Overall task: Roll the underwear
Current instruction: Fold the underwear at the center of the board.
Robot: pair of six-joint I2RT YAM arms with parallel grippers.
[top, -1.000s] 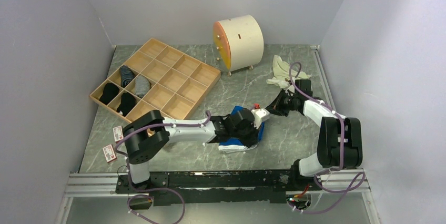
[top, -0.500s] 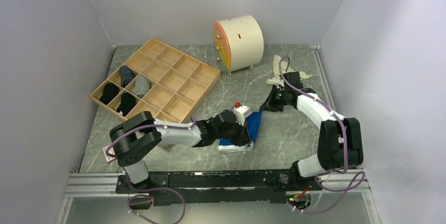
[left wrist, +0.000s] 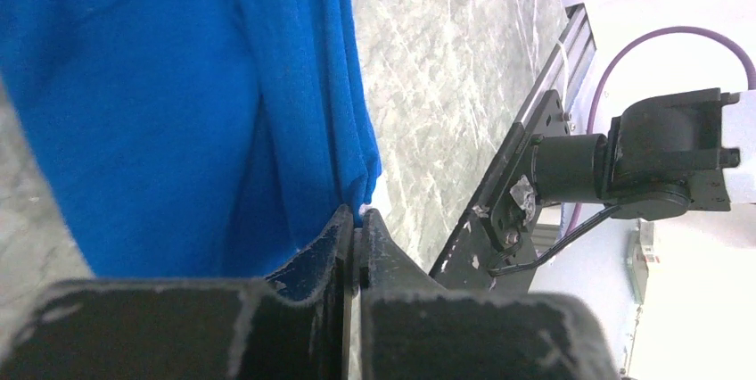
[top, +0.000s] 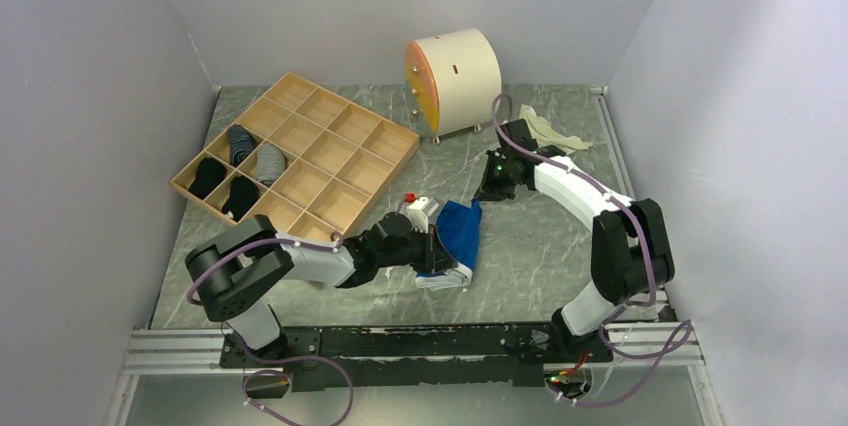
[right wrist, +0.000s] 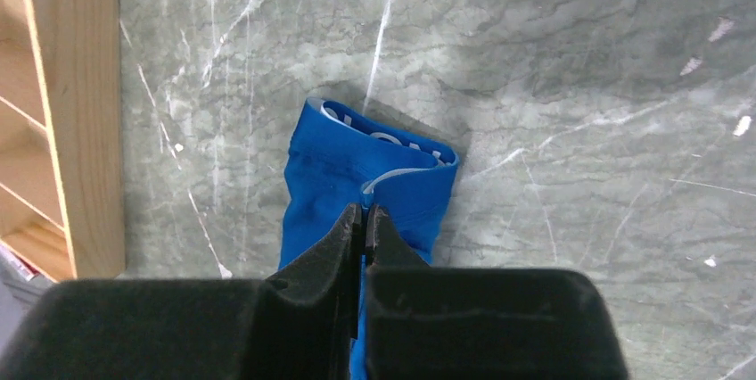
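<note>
Underwear (top: pixel 460 231): blue, lying near mid-table (top: pixel 540 246), a little toward 6 o'clock. It is bunched into a thick folded strip, with a white-edged band (top: pixel 442 281) showing at its 6 o'clock end. Not yet a tight roll.

Left gripper (left wrist: pixel 355 219): reaches in from 9 o'clock, low over the garment. The jaws are pressed together, and the wrist view shows a fold of blue cloth gathered right at the tips. I read this as a pinch on the edge, there to carry that edge over itself and start the roll.

Right gripper (right wrist: pixel 364 212): comes in from 1 o'clock with the jaws closed. The tips sit over the strip's far corner. Cloth is caught between them. Judgement: it is there to carry that end over toward 9 o'clock together with the left gripper.

Surroundings:
- Wooden tray (top: pixel 386 178) lies at 10 o'clock, with dark and striped socks (top: pixel 245 151) in its 9 o'clock cells.
- Round drum (top: pixel 455 81) stands at 12 o'clock.
- Pale cloth (top: pixel 550 128) lies at 2 o'clock, well apart from the garment.

Risk: the thin edge could slip from so small a pinch, letting the layers fan open.
</note>
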